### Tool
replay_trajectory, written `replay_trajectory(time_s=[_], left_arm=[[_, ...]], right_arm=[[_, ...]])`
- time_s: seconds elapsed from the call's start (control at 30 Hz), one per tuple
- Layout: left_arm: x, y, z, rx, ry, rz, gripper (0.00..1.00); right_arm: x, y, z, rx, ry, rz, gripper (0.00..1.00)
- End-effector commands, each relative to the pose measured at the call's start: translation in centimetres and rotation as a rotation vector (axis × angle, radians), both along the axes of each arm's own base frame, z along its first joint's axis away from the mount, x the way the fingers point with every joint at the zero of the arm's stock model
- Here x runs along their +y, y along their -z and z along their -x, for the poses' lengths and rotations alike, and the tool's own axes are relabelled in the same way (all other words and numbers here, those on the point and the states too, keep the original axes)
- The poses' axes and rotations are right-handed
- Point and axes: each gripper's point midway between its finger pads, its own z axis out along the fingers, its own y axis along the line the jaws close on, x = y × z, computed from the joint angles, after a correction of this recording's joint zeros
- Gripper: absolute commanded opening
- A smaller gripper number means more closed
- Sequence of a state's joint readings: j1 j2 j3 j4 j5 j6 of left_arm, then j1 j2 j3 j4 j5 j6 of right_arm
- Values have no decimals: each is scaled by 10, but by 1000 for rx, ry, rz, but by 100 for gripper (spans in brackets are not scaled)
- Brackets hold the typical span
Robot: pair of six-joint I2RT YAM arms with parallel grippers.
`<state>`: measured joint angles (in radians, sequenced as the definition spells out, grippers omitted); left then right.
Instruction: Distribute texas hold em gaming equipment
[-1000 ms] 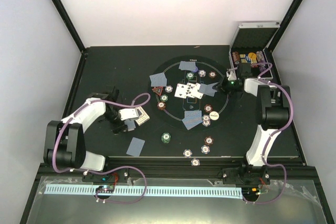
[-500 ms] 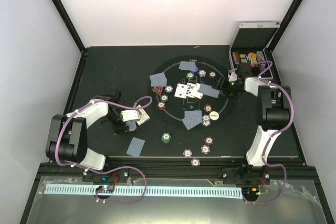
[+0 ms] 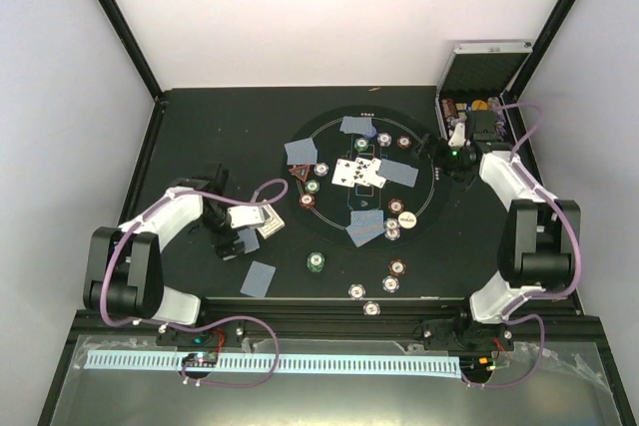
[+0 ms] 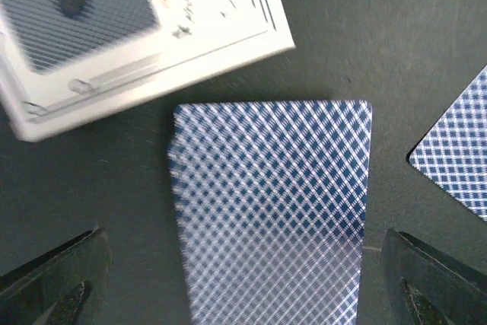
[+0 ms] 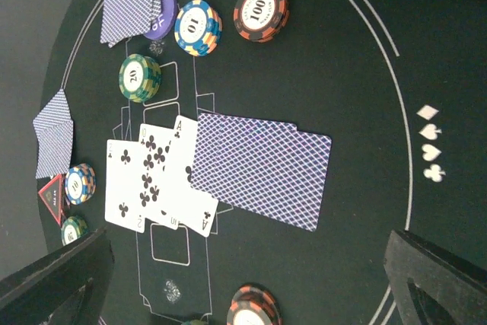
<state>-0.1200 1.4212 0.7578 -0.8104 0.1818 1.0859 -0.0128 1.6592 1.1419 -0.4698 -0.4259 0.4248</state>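
While left gripper [image 4: 243, 283] gapes, face-down deck [image 4: 270, 203], long axis along jaws

Bright even overhead light; left wrist view soft, sheen on cards [image 4: 270, 211]; right wrist sharp

Card box [image 4: 144, 36] crowds the deck's [image 4: 270, 211] far edge; a loose card [image 4: 456, 150] flanks it.

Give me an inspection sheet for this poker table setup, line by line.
Surface: black table with a round felt mat on it.
Job's things: face-up cards, a face-down card overlapping them, scattered poker chips, red triangular marker, card stack.
Clutter: white card box; open silver case at far right.
Grippers: left gripper open over the card stack; right gripper open, empty.
Cables: purple cables looped along both arms.
Surroundings: white walls, black frame.
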Motion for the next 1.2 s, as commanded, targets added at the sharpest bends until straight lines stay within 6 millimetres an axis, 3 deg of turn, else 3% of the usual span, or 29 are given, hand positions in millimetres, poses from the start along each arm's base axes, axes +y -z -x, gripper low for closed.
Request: replay_trajectory(time_s=[0.0,0.13,0.33,0.4,0.5,0.6,0.73,0.8,0.87,1.0,1.17], left_arm=[[-15,-48,-20,-36,-46,102,99],[-23,-89,-49,-126,-107,203,99],[-25,-142,-125,-368,-341,391,99],[-18,-150,-147,-454,-483,486,99],[-5,-146,-159,-569,-619,612,99],[14,-144,-166,-736,-739,689,99],[17,-156,-162,-896,-746,795,99],[15,-140,-163,-871,-748,790,99],[27,-133,-164,-922,-819,781,99],[34,-130,-147,-1042,-834,805,99],[41,-135,-127,-1155,-855,830,99]], right_arm=[[-13,-14,14,-51,36,74,100],[-37,-41,16,-197,145,176,100],[-102,-69,31,-420,463,408,100],[-113,-75,35,-510,505,467,100],[-133,-70,45,-546,591,568,100],[-143,-61,48,-515,631,622,100],[-153,-51,51,-503,685,655,100],[-154,-47,54,-541,705,648,100],[-153,-54,55,-635,723,630,100],[-154,-54,58,-716,710,677,100],[-130,-52,53,-832,561,654,100]])
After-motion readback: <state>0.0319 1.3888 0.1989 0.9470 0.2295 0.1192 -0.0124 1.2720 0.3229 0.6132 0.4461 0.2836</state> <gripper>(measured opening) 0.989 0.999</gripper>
